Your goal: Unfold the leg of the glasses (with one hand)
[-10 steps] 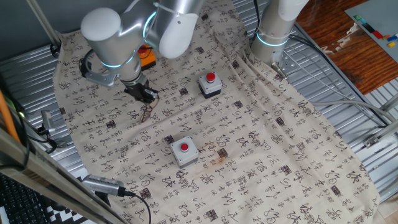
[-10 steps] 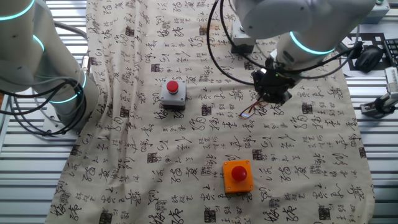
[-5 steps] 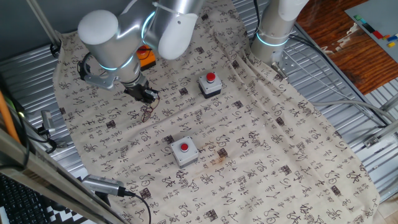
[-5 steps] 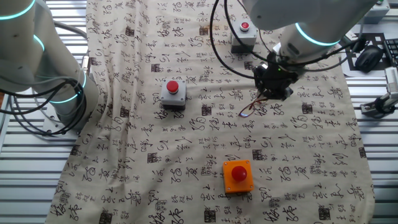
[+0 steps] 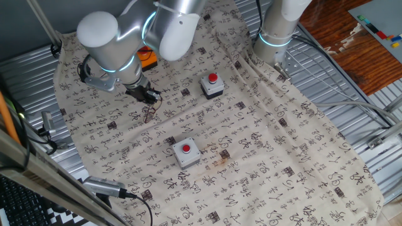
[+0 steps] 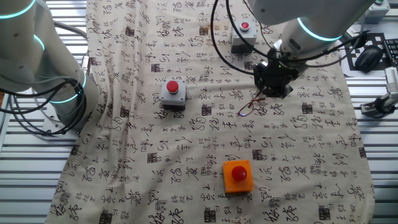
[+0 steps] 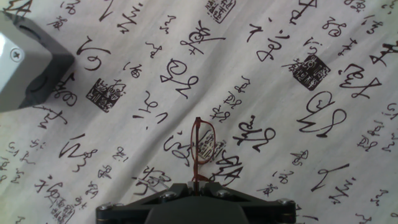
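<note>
One gripper (image 7: 198,184) is pinched shut on the near end of the glasses (image 7: 202,151), thin reddish-brown wire frames that hang or rest just above the printed cloth (image 7: 298,162), near a grey button box (image 7: 25,68). The unfolding looks under way; next, probably, a careful swing of the leg outward. Which part is pinched stays hidden, and the hinge is too small to make out.

Two fixed cameras look down from opposite sides onto the beige character-printed cloth (image 5: 264,144); the hand camera faces it closely.
</note>
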